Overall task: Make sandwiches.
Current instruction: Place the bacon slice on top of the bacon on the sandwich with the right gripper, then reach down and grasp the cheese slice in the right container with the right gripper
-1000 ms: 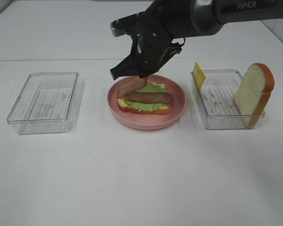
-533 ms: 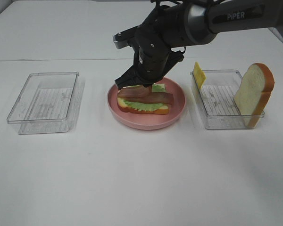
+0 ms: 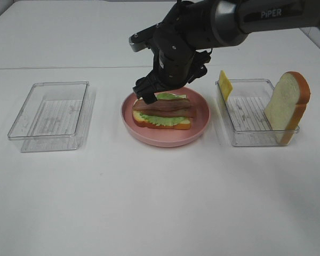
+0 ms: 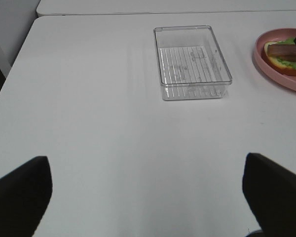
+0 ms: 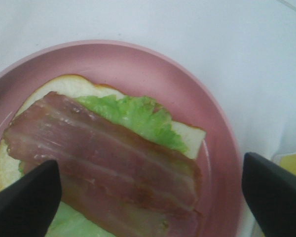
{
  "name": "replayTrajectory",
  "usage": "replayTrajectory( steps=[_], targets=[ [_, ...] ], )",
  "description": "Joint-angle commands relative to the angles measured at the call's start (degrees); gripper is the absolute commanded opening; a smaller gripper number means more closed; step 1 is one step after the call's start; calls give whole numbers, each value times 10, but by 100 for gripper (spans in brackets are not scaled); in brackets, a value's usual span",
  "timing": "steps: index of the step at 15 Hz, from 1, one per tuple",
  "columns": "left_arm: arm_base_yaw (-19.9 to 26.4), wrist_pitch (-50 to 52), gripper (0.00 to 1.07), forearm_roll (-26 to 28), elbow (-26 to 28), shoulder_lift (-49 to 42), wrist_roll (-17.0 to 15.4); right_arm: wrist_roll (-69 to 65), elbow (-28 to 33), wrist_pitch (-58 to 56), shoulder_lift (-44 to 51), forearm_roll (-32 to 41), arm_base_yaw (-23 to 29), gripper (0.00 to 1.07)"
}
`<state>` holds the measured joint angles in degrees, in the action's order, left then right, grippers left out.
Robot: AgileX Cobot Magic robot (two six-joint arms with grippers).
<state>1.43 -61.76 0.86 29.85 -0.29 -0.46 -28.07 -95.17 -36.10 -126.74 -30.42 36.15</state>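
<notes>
White desk [image 3: 160, 213], high view: the sandwich [image 3: 162, 113] lay long axis left-right on the pink plate [image 3: 165, 142], just under the right end effector [image 3: 152, 96], with the cheese slice [image 3: 224, 84] to its right. Left wrist: the left end effector [image 4: 148, 192] gaped empty, well left. Right wrist: jaws wide, nothing held.

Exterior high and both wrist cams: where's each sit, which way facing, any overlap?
Exterior high: mounted high, looking down on the table; right gripper over the pink plate.
Left wrist: high over the table, facing an empty clear tray; left gripper open.
Right wrist: straight down on the sandwich; open fingers frame it.
Shared: plate and sandwich in all three.
</notes>
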Motion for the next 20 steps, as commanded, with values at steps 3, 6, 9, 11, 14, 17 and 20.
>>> replayTrajectory(
  steps=[3, 6, 9, 11, 14, 17, 20],
  targets=[
    [2, 2, 98, 1, -1, -2, -1, 11, -50, -110, 58, -25, 1, 100],
    [2, 2, 98, 1, -1, -2, -1, 78, -113, -203, 59, -18, -5, 100],
    [2, 2, 98, 1, -1, -2, -1, 116, -139, -244, 59, 23, -30, 100],
    [2, 2, 98, 1, -1, -2, -1, 149, -141, -257, 61, 95, -78, 100],
    [2, 2, 98, 1, -1, -2, -1, 191, -141, -260, 61, 191, -138, 100],
    [2, 2, 98, 1, -1, -2, -1, 213, -141, -258, 57, 227, -173, 100],
    [2, 2, 98, 1, -1, -2, -1, 221, -141, -258, 44, 231, -172, 100]
  ],
)
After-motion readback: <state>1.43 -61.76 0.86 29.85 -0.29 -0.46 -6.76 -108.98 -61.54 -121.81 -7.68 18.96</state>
